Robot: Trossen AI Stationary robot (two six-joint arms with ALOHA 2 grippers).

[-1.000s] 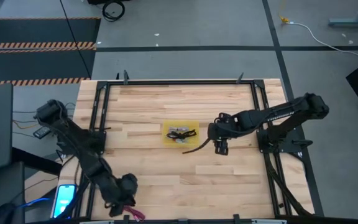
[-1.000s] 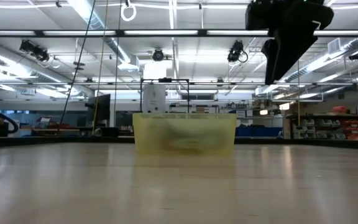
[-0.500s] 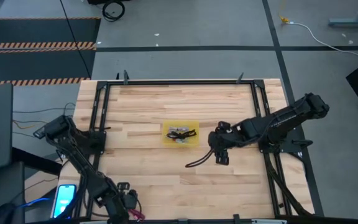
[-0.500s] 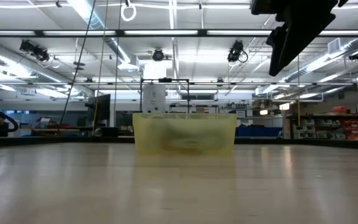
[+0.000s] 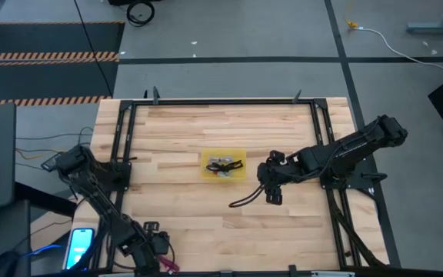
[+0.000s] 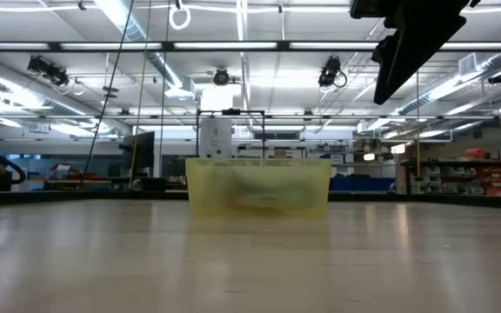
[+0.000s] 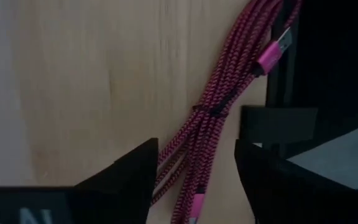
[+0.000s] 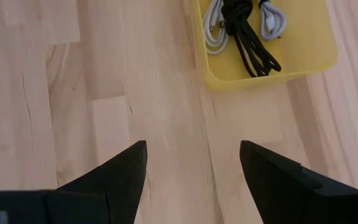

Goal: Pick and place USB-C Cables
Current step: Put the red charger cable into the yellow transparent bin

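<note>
While the left gripper (image 7: 194, 180) hangs over the magenta-red cable (image 7: 219, 112) at the surface's (image 5: 183, 223) near edge, fingers apart and straddling the bundle, you're at the grasp step. Next you'd want to drop and close on the strands. The white (image 8: 214, 25), grey (image 8: 271, 18) and black (image 8: 247, 34) cables sit in the yellow bin (image 8: 309, 50). The right gripper (image 8: 194, 165) waits beside it, fingers apart, empty.

Four short cables were counted: a white cable (image 8: 214, 28), a pale grey cable (image 8: 272, 20) and a black cable (image 8: 248, 38) in one yellow bin (image 8: 303, 59), and a magenta cable (image 7: 213, 134) at the table (image 5: 183, 223) edge. Two robot arms stood at the one table.
</note>
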